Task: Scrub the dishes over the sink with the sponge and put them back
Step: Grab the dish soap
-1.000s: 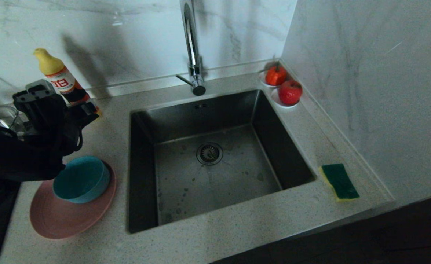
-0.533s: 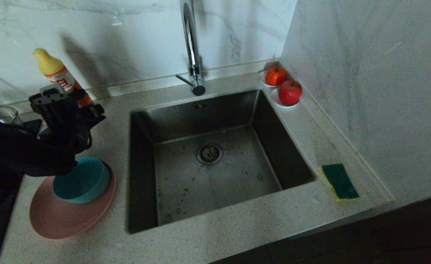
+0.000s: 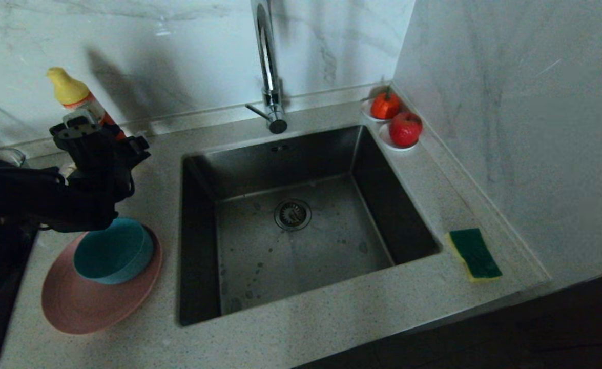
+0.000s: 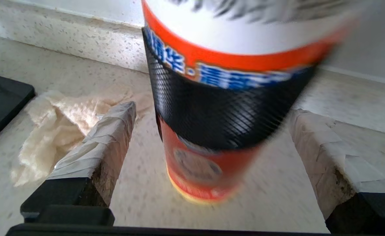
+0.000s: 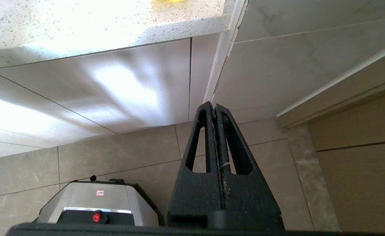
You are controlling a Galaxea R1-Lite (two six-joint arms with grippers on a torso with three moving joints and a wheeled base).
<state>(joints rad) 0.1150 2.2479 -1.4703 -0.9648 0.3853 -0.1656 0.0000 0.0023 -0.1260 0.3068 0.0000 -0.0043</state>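
The teal-blue bowl (image 3: pixel 113 251) sits in the pink plate (image 3: pixel 85 302) on the counter left of the sink (image 3: pixel 260 266). The sponge (image 3: pixel 475 253) lies green face up on the counter at the sink's right front corner. My left gripper (image 3: pixel 107 139) hovers behind the bowl, open, at an orange and yellow detergent bottle (image 3: pixel 75 95). In the left wrist view the bottle (image 4: pixel 225 98) stands between the taped fingers (image 4: pixel 110 137) of that gripper (image 4: pixel 212 109), with a gap on each side. My right gripper (image 5: pixel 214 106) is shut and empty, parked in front of the counter edge.
A tall chrome faucet (image 3: pixel 266 61) rises behind the sink. Two white saucers with red fruit (image 3: pixel 406 128) stand in the back right corner. A crumpled cloth (image 4: pixel 58 131) lies beside the bottle, and a glass jug (image 3: pixel 6 154) with a chopstick stands at the far left.
My left gripper has moved away from the bowl toward the back wall and now has the detergent bottle between its open fingers. Bowl, plate and sponge have not moved.
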